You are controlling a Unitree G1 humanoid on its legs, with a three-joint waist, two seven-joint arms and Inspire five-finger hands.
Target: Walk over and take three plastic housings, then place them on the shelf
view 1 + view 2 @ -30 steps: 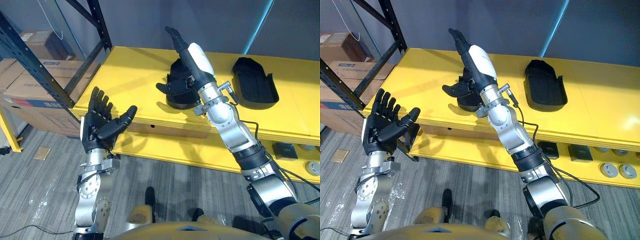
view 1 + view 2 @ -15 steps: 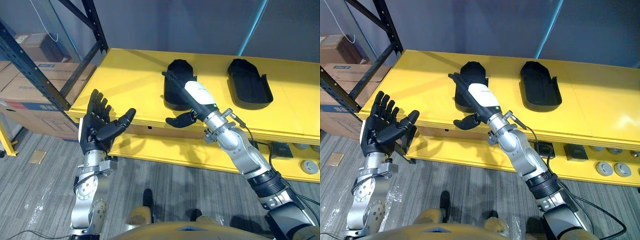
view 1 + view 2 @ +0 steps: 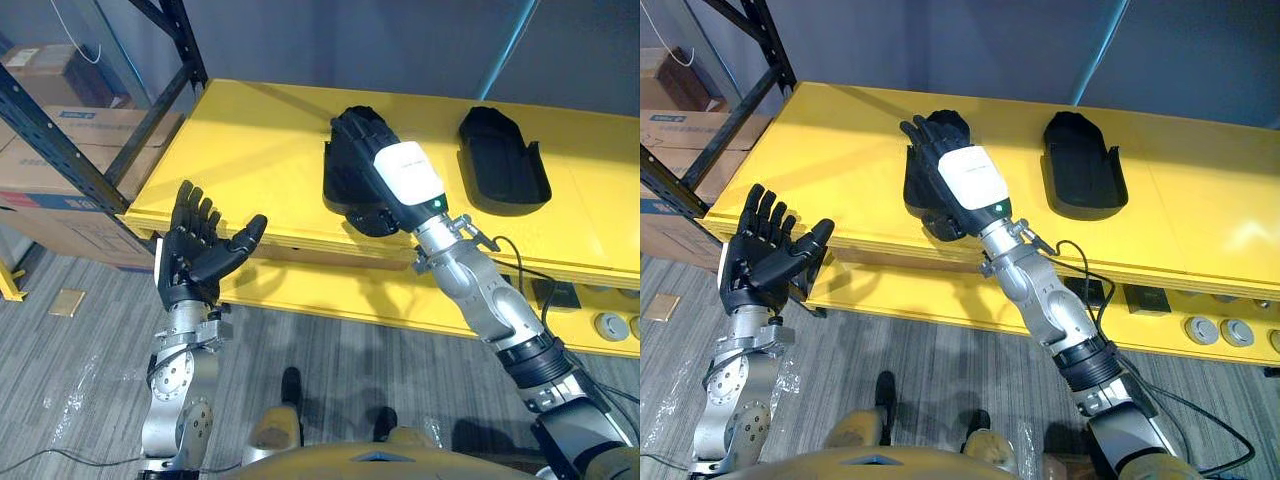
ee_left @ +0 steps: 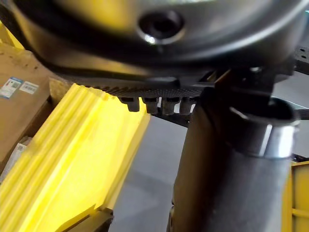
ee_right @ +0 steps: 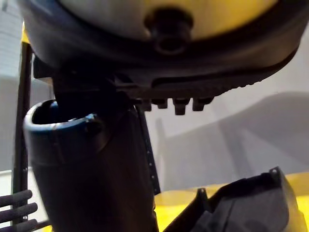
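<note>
R hand (image 3: 402,172) hovering above left housing (image 3: 916,190), fingers (image 3: 355,125) straight, apart; L hand (image 3: 195,255) open beside shelf (image 3: 250,150)

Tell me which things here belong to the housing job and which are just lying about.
Job: left housing under the right hand; right housing; yellow shelf; left hand, open.
Lying about: cardboard boxes; round parts on the lower tier.
</note>
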